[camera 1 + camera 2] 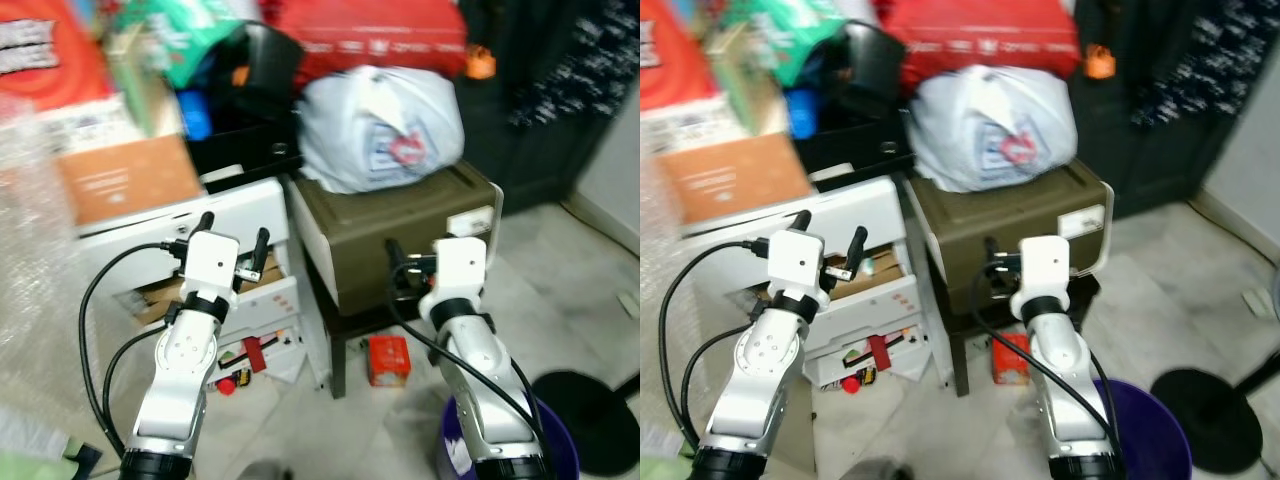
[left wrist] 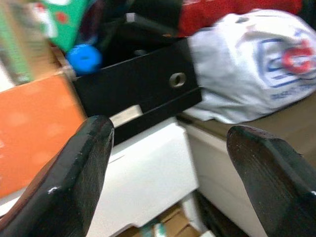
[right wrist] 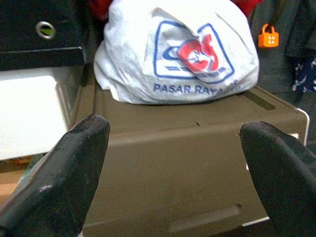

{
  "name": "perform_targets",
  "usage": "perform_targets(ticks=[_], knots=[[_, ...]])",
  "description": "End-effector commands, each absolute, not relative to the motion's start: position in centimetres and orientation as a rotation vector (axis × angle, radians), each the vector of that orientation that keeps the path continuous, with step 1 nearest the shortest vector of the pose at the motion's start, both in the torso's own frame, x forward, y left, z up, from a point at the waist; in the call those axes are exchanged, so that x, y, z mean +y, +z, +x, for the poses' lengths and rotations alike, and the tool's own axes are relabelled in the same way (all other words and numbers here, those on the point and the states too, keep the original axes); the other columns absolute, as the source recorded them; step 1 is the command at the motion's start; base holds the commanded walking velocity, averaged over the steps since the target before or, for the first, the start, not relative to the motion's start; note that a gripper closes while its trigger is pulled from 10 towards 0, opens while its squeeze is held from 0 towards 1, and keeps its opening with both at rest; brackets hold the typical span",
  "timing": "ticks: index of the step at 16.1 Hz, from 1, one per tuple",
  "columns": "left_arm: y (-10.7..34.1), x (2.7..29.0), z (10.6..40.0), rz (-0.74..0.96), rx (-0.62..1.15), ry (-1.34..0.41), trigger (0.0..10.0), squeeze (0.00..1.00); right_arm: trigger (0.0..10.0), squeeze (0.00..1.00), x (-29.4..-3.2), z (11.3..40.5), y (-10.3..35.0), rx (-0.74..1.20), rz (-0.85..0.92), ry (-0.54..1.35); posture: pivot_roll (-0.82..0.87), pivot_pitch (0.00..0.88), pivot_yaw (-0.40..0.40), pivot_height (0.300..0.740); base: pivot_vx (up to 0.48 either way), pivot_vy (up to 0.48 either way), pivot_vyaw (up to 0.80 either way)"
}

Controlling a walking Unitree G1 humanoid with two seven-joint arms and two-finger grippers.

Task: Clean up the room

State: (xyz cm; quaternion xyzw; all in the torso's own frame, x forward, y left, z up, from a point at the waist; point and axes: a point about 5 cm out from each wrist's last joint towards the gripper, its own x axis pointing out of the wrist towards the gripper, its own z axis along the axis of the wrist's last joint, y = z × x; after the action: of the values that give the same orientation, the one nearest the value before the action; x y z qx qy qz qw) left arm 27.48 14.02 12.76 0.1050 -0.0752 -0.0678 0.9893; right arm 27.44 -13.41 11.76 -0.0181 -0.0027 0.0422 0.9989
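Both grippers are raised in front of the robot with their black fingers spread wide and nothing between them. Left gripper [image 1: 233,245] hangs before a white drawer unit [image 1: 250,215], whose lower drawers stand partly pulled out with cardboard and small red items showing inside. Right gripper [image 3: 173,168] faces an olive-brown cabinet [image 1: 400,230] that stands just beside the white unit, on the robot's right.

On top of that cabinet rests a bulging white plastic bag [image 3: 177,54] printed in blue and red. Behind it lies a red bag [image 1: 370,35], and a black box [image 2: 143,89] with a round metal eyelet sits on the white unit. An orange-brown cardboard box [image 1: 125,180] and a green packet [image 1: 175,35] crowd the robot's left.

Pale tiles cover the floor [image 1: 560,300]. A small red carton [image 1: 388,360] lies on them under the cabinet. A purple bin [image 1: 555,450] stands near the right arm, with a round black stand base [image 1: 595,415] just beside it.
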Motion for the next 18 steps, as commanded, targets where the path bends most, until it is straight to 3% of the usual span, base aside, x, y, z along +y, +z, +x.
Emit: perform_targets(ticks=[1,18], knots=[[12.8,14.5,27.6,0.223,-0.143,-0.114,10.0,0.00,10.0,0.00,-13.0,27.5,11.9,-0.011,-0.012,0.086,0.00,0.000,0.030,0.740,0.000,0.000,0.00],[12.4,15.5,27.6,0.222,-0.105,-0.029,10.0,0.00,10.0,0.00,-12.8,27.9,11.7,0.000,-0.046,0.103,0.01,0.000,0.024,0.740,0.000,0.000,0.78]])
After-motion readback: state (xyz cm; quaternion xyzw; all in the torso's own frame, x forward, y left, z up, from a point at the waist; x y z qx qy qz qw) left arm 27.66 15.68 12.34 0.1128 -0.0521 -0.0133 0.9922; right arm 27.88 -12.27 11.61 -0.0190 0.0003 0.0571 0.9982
